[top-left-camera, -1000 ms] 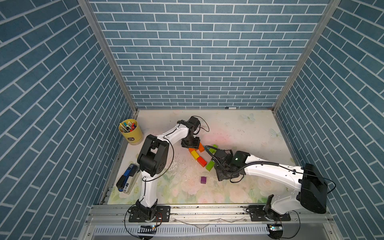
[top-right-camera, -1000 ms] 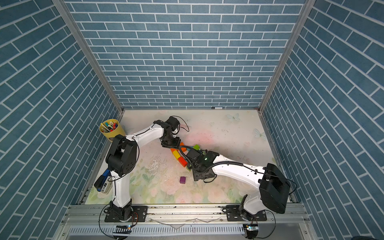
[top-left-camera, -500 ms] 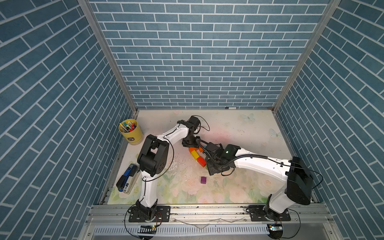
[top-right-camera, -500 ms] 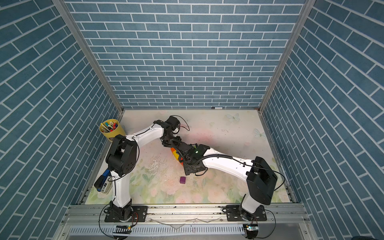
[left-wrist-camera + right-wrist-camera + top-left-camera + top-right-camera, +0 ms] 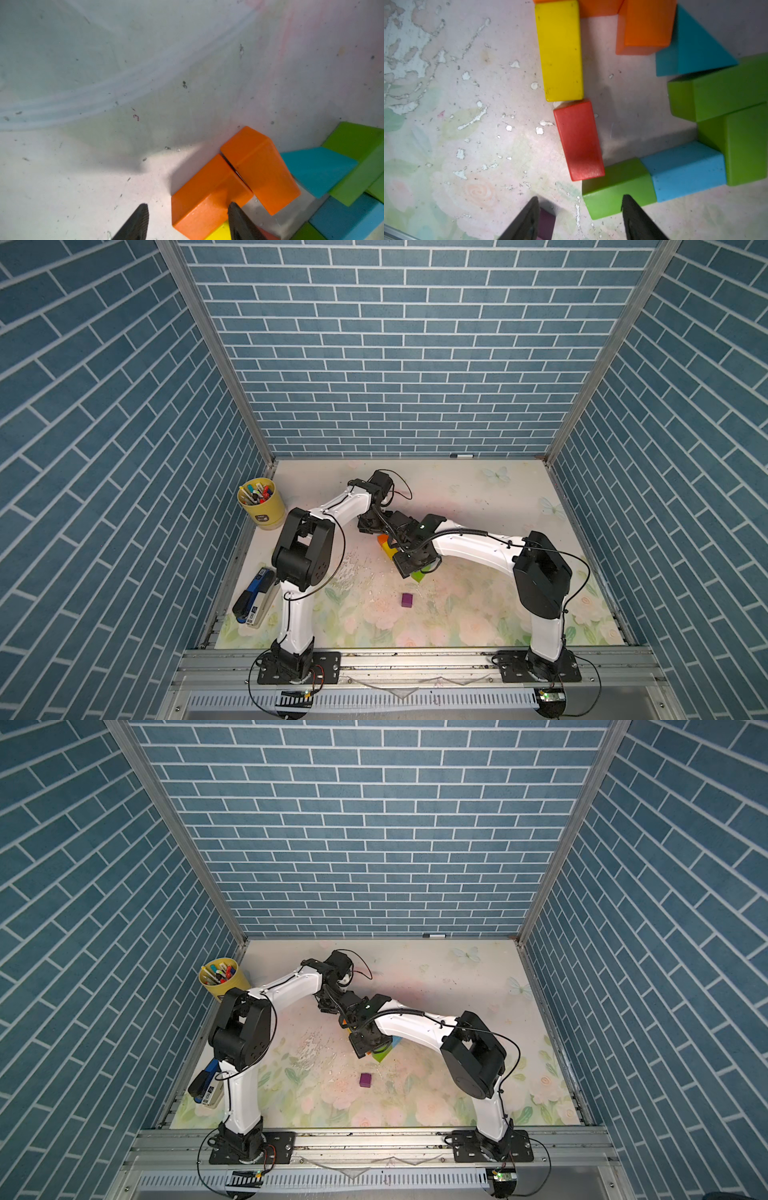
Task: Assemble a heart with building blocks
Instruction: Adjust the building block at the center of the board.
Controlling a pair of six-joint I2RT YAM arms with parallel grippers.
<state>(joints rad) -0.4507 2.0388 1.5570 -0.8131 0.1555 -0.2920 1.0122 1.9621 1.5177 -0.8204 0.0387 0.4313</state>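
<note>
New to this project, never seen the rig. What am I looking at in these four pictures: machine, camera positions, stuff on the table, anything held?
A two-armed robot: left arm and right arm, bolted to a rail, each ending in a two-finger gripper.

Both top views come from one camera head above, seeing the whole table. The other two cameras ride on the wrists, looking past the black fingertips.

On the table lies an outline of coloured blocks, clearest in the right wrist view: yellow brick, red brick, green bricks, light-blue brick, teal triangle, orange bricks. A purple cube lies apart from it. A pen cup and a stapler sit at the left edge.

The left gripper and the right gripper are both open; nothing is held.
</note>
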